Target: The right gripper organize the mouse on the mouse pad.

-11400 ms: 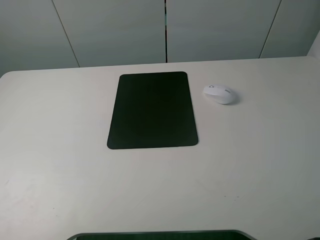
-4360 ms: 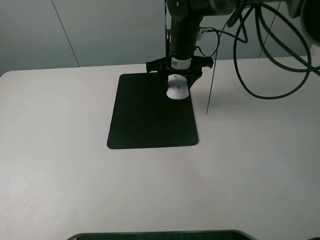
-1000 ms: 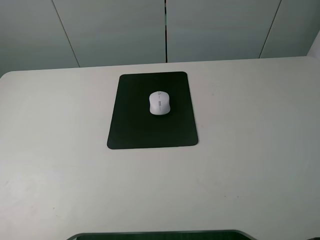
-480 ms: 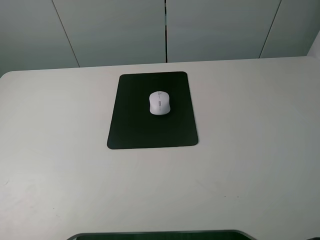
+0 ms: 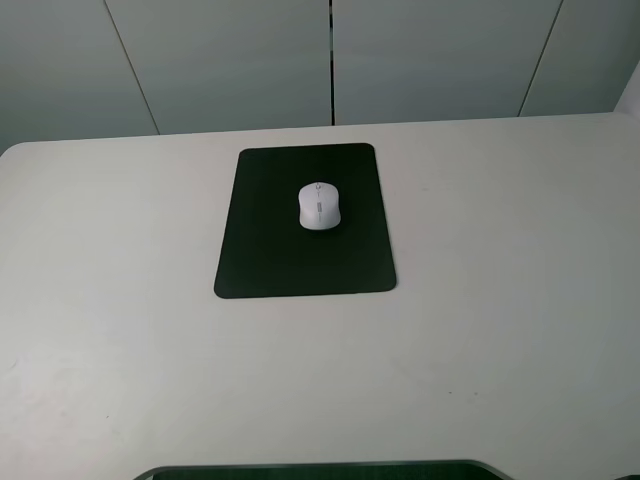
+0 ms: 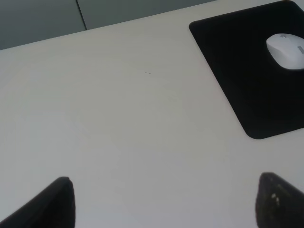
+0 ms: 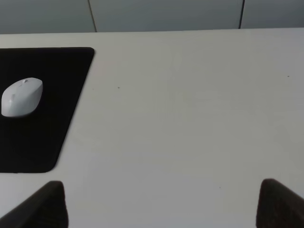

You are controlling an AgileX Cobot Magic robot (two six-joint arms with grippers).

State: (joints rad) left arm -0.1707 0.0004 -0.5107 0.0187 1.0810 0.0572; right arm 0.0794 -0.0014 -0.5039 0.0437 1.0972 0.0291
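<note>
Because it is small, smooth and hard, the mouse looks light and a bit slippery, best held by its two long sides; it sits on the mouse pad, toward the worktop's far edge. Both the right gripper and the left gripper have fingers wide apart, holding nothing. Only the fingertips show, cut off by the picture edge.

A plain white table — grey wall panels behind it.
</note>
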